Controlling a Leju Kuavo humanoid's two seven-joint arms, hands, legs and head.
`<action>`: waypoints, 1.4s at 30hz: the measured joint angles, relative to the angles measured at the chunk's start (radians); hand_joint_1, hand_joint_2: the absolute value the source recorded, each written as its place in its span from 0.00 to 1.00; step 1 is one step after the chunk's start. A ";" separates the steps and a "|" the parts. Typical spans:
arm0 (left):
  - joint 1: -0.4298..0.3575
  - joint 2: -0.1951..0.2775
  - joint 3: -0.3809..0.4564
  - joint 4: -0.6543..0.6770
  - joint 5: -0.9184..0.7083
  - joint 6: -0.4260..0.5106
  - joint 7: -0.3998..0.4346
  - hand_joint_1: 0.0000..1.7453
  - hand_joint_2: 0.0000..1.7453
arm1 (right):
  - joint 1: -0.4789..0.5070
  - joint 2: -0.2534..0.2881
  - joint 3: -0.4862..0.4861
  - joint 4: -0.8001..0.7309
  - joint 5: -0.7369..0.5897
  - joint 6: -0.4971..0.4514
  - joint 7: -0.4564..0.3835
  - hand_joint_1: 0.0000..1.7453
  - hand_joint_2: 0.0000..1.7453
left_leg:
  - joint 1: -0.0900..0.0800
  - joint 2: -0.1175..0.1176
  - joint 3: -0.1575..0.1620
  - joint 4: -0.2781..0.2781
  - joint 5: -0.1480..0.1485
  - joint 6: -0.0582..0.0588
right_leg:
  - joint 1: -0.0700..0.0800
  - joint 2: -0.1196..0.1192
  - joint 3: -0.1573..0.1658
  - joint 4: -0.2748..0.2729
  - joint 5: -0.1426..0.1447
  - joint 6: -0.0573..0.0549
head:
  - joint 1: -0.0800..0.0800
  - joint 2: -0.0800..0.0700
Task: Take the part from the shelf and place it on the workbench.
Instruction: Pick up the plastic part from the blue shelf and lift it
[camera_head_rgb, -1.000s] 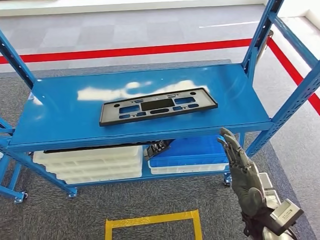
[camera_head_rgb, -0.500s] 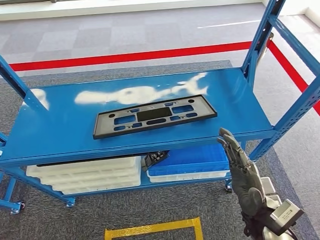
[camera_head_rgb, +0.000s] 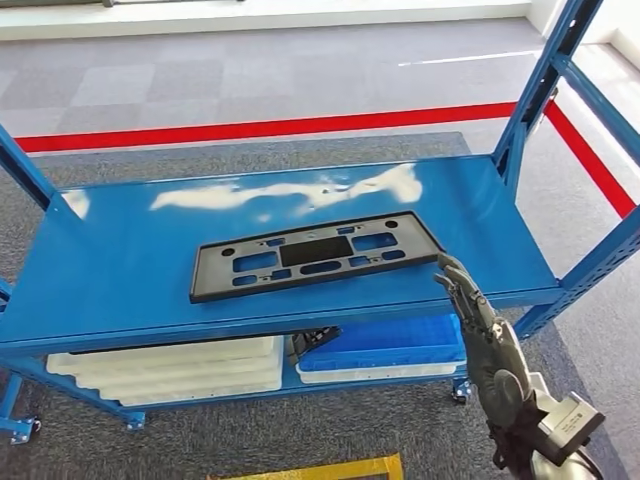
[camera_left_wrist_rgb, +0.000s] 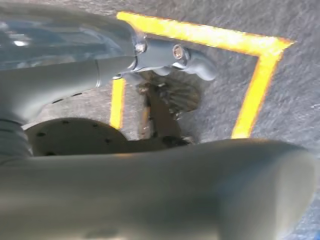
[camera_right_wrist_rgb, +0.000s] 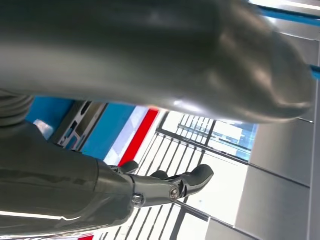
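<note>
A flat black plastic part (camera_head_rgb: 313, 255) with several cut-outs lies lengthwise on the blue top shelf (camera_head_rgb: 136, 270). My right hand (camera_head_rgb: 483, 345) is raised in front of the shelf's front edge, just right of the part's near end, fingers straight and close together, holding nothing. The right wrist view shows the same hand (camera_right_wrist_rgb: 162, 187) with fingers close together, and a bit of the part (camera_right_wrist_rgb: 77, 127) on the shelf beyond it. My left hand (camera_left_wrist_rgb: 166, 57) hangs low over the carpet, fingers loosely extended, nothing in it.
Blue uprights (camera_head_rgb: 543, 85) frame the shelf's right end. On the lower shelf sit stacked white trays (camera_head_rgb: 166, 365), a blue tray (camera_head_rgb: 385, 345) and another black part (camera_head_rgb: 313, 342). A red line (camera_head_rgb: 264, 128) and yellow floor tape (camera_head_rgb: 332, 468) mark the carpet.
The camera has moved closer to the shelf, so shelf and part sit lower and larger in the picture. My right hand stays raised at the shelf's front edge.
</note>
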 joint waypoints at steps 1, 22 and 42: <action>-0.001 0.000 0.000 0.000 0.000 0.000 -0.001 0.00 0.00 | -0.001 -0.002 0.000 -0.002 0.000 -0.002 0.005 0.00 1.00 | 0.000 0.000 -0.001 0.001 -0.002 -0.003 | 0.001 0.001 0.002 -0.008 -0.006 -0.006 | 0.000 0.000; 0.000 -0.005 0.000 0.005 0.010 0.005 -0.016 0.00 0.00 | -0.008 -0.008 0.014 -0.035 0.145 -0.117 0.041 0.00 0.00 | 0.019 -0.001 -0.098 0.039 0.055 -0.043 | -0.002 0.002 0.069 -0.021 -0.064 -0.017 | -0.002 0.000; -0.004 -0.006 -0.006 0.005 -0.028 0.007 -0.019 0.00 0.00 | -0.162 0.035 0.037 0.078 1.072 -0.519 0.381 0.00 1.00 | 0.020 -0.001 -0.093 0.039 0.053 -0.041 | -0.003 0.003 0.074 -0.023 -0.064 -0.015 | -0.002 0.000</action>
